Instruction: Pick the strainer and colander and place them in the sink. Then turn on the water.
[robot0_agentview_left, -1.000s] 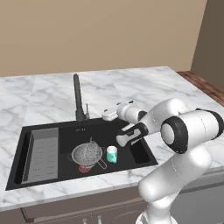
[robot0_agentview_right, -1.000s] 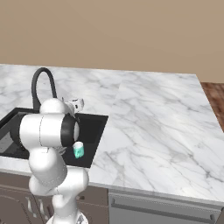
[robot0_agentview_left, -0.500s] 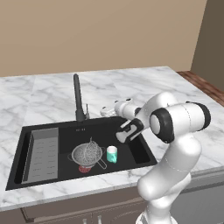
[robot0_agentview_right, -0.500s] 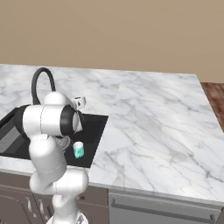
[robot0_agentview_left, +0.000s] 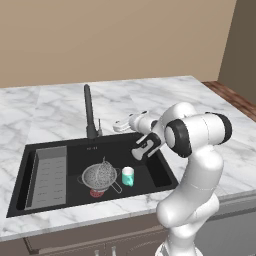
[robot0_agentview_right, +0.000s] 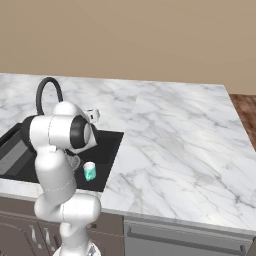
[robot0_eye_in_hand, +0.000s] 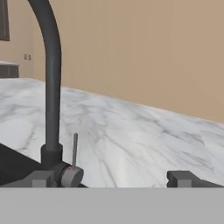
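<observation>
The black sink (robot0_agentview_left: 155, 172) holds the grey perforated colander (robot0_agentview_left: 99, 176) in its middle. A thin wire handle (robot0_agentview_left: 116, 188) pokes out at the colander's lower right; I cannot separate the strainer's mesh basket from the colander. The tall black faucet (robot0_agentview_left: 89, 111) (robot0_eye_in_hand: 52, 83) stands at the sink's back rim, its thin lever (robot0_eye_in_hand: 75, 148) upright beside the base. No water falls from the spout. My gripper (robot0_agentview_left: 120, 125) (robot0_eye_in_hand: 109, 179) hovers over the back rim just right of the lever, open, with nothing between its fingers (robot0_eye_in_hand: 181, 178).
A teal cup (robot0_agentview_left: 128, 176) (robot0_agentview_right: 90, 171) stands in the sink right of the colander, and something red (robot0_agentview_left: 95, 192) peeks from under the colander. A grey ribbed rack (robot0_agentview_left: 49, 175) fills the sink's left end. Marble counter (robot0_agentview_left: 210, 107) surrounds the basin.
The gripper has edged slightly left toward the faucet lever, and the arm's elbow has swung up and to the left. The things in the sink have not moved.
</observation>
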